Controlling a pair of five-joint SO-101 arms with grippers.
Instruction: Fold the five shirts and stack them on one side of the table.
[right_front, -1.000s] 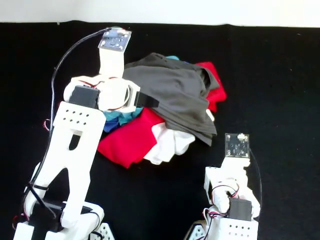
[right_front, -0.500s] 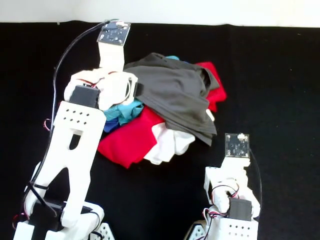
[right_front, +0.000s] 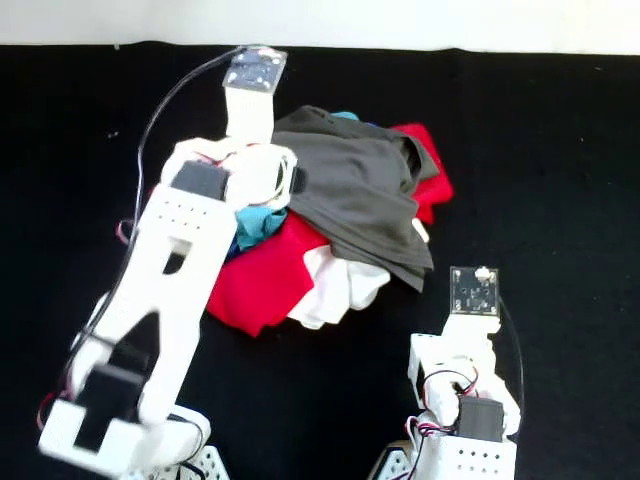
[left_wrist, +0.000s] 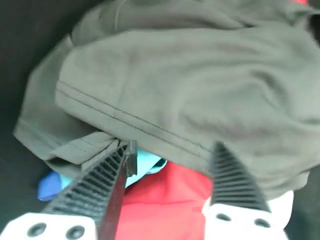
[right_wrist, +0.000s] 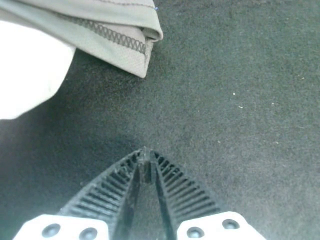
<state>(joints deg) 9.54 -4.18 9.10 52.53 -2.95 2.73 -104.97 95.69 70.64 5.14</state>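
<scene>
Just ahead of the spread-apart left tool (left_wrist: 174, 146), the grey shirt (left_wrist: 190, 85) is lying; the right tool (right_wrist: 145, 155) is sitting pinched together, farther off

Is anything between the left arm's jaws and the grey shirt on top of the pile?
Nothing visible. The open left jaws are right at the hem of the grey shirt, with no other cloth over it; the teal shirt and red shirt lie underneath.
</scene>
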